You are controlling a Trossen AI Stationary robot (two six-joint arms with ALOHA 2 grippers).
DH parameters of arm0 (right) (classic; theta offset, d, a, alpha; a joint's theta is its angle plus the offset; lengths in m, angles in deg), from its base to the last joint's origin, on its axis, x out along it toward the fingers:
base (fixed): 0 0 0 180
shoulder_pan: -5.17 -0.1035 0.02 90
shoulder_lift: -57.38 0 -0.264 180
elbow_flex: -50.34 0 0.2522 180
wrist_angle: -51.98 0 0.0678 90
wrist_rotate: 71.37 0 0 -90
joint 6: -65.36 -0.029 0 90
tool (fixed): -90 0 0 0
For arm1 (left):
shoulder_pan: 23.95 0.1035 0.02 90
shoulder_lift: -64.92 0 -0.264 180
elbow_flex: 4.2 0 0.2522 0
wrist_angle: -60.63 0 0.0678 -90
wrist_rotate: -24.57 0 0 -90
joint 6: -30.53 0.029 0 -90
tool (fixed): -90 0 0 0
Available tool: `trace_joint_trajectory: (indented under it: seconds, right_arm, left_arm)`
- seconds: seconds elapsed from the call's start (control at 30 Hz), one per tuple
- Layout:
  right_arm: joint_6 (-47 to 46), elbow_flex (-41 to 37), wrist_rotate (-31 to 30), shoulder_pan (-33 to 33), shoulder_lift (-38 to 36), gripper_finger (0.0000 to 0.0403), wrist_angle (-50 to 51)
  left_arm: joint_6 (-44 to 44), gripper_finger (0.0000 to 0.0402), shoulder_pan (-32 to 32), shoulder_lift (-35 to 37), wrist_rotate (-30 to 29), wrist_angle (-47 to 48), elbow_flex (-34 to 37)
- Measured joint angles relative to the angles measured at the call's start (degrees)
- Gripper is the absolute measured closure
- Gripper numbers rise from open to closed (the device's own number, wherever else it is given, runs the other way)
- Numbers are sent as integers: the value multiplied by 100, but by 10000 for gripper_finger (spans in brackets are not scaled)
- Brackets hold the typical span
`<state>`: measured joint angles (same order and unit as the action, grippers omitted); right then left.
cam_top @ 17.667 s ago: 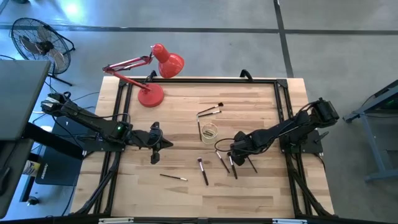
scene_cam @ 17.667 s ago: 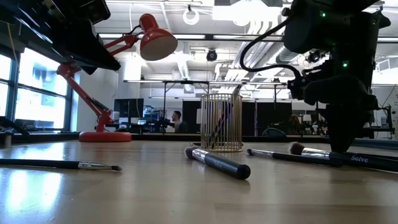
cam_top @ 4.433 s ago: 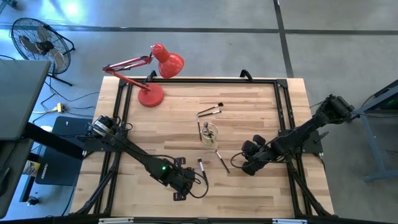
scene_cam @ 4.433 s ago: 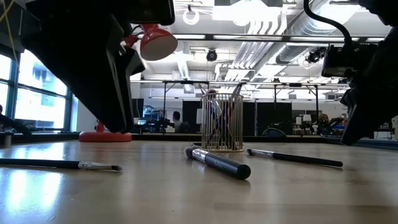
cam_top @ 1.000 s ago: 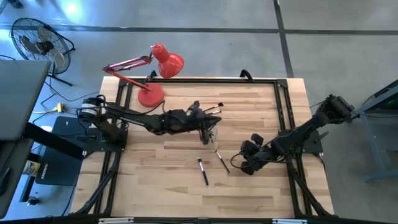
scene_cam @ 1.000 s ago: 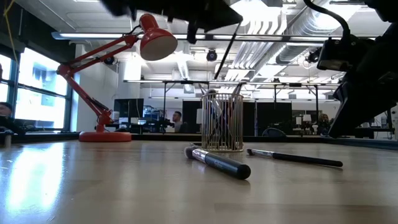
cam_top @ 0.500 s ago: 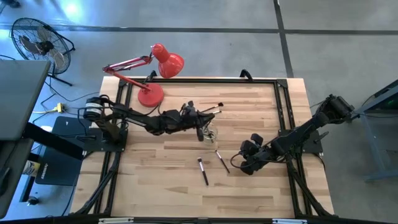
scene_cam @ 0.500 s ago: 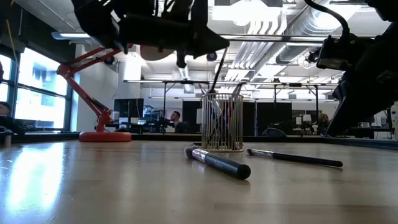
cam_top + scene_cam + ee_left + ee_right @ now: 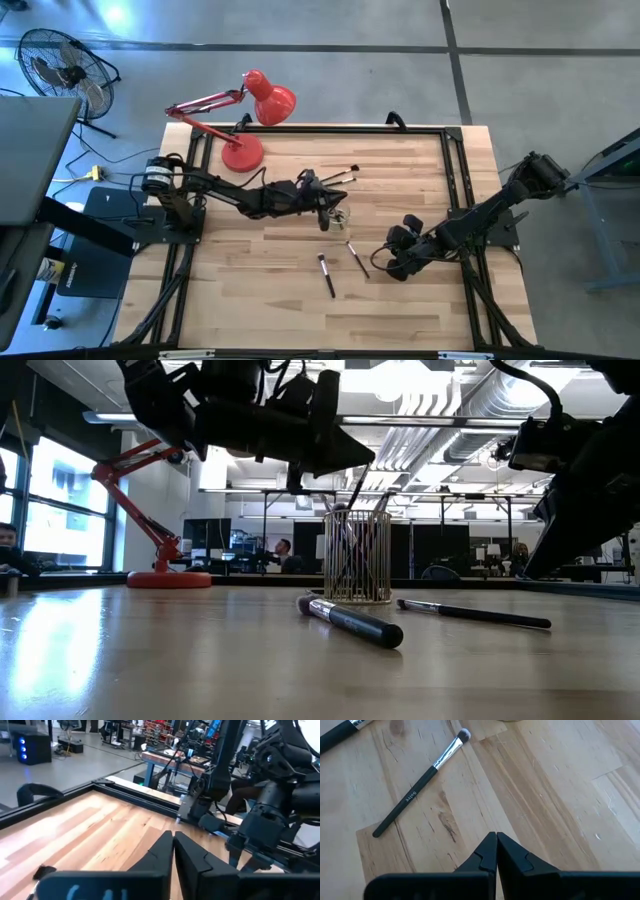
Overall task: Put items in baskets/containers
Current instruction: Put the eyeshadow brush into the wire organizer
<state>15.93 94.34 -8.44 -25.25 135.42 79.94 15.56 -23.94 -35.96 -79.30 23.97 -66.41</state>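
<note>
The small round cup (image 9: pixel 338 212) stands mid-table; in the low view (image 9: pixel 357 557) it shows thin upright bars, with several brushes standing in it, one sticking out above the rim (image 9: pixel 352 495). My left gripper (image 9: pixel 326 200) hovers just left of and above the cup (image 9: pixel 360 457), shut and empty in its wrist view (image 9: pixel 173 836). My right gripper (image 9: pixel 390 263) is shut and empty (image 9: pixel 496 836), low over the table to the cup's near right. Loose brushes lie flat on the wood: one (image 9: pixel 326 275), another (image 9: pixel 357 258), which also shows in the right wrist view (image 9: pixel 420 782), and two (image 9: pixel 338 178) beyond the cup.
A red desk lamp (image 9: pixel 245 115) stands at the table's far left corner. A black frame (image 9: pixel 320 128) runs along the table's edges. One more brush (image 9: pixel 321 218) lies close against the cup's left side, partly under my left gripper.
My left gripper has drawn back a little from over the cup toward the table's left edge and come lower. The brush that hung slanted above the cup has gone down into it; only its upper end now sticks out.
</note>
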Motion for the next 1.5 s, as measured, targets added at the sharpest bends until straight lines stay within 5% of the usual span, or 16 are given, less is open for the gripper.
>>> trace_joint_trajectory:
  seconds: [0.3, 0.53, 0.9, 1.0, 1.27, 1.5]
  right_arm:
    - [0, 0, 0, 0, 0, 401, -2]
    - [0, 0, 0, 0, 0, 401, -5]
    - [0, 0, 0, -1, 0, 401, -33]
    - [2, 0, 0, -1, 0, 399, -34]
    - [48, 0, 2, -2, 0, 400, -70]
    - [109, 0, 1, -2, 0, 402, -75]
  left_arm:
    - [117, 307, -2, 0, 107, 0, 0]
    - [298, 285, -2, 272, 245, 172, -99]
    - [880, 284, 266, 680, -613, 4381, -1810]
    - [883, 284, 610, 647, -355, 5534, -2377]
    - [1421, 284, 1624, 26, 1215, 6642, -3334]
    - [1910, 284, 1956, -854, 1761, 7974, -4282]
